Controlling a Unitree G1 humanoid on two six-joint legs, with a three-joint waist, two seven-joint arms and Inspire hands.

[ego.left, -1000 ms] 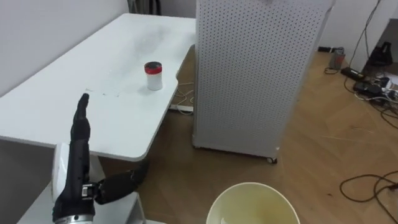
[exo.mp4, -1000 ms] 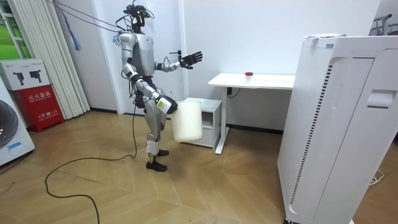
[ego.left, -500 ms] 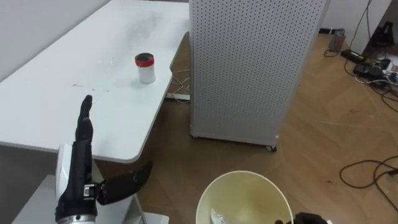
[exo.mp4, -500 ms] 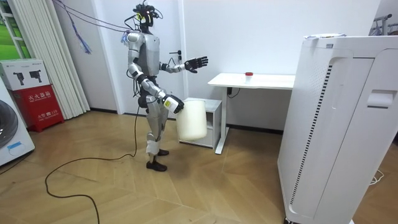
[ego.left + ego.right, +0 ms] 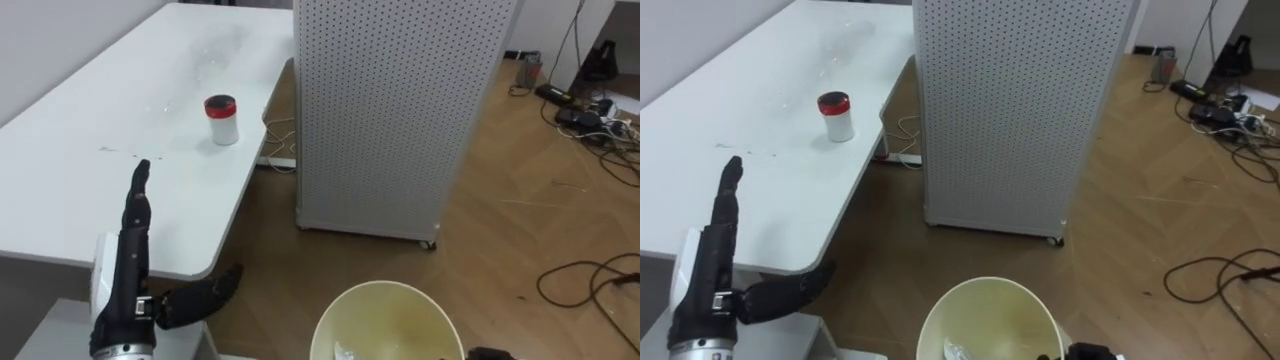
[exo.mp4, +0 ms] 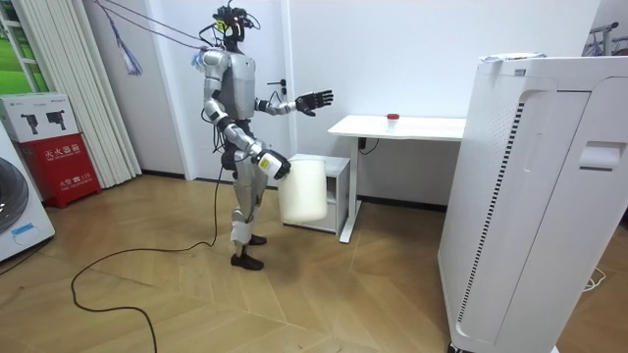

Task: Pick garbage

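Observation:
A small white jar with a red lid stands on the white table, near its right edge. My left hand is raised over the table's near end, open, fingers straight and thumb spread, well short of the jar. Low on my right I carry a cream bin off the floor. My right hand shows as a dark bit at its rim. Something pale and crumpled lies in the bin's bottom. In the room view I stand a step from the table, left hand stretched toward it.
A tall white perforated cabinet stands right beside the table, close to the jar. Cables trail over the wooden floor at the right. A low white cabinet sits under the table's end, and a big white appliance fills the room view's right.
I have moved slightly closer to the table, so the eye view has shifted. My left hand reaches further toward it, and the bin has swung forward with me.

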